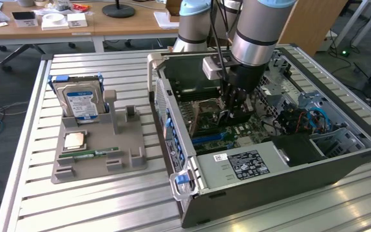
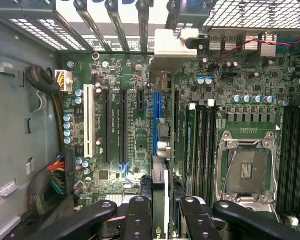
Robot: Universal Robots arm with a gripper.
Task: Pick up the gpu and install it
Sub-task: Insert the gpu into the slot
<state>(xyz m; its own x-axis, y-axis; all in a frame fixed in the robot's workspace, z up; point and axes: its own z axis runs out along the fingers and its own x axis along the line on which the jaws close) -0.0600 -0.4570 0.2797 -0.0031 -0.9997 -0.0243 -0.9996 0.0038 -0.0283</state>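
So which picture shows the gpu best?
The wrist view. There the gpu, held in the gripper, runs edge-on out to its silver bracket, above the motherboard slots. The exterior view gives just a dark bit of the gpu under the gripper, inside the computer case.

Open computer case [image 1: 282, 188] and parts tray [image 1: 133, 162] share a slatted metal workbench [image 1: 102, 208]

The silver workbench, its top made of long ribbed slats, carries two items. The grey computer case lies on its side with its open face upward, toward the exterior view's right. The flat grey parts tray, with upright posts, sits toward the exterior view's left, just beside the case, with a narrow strip of bare slats between them.
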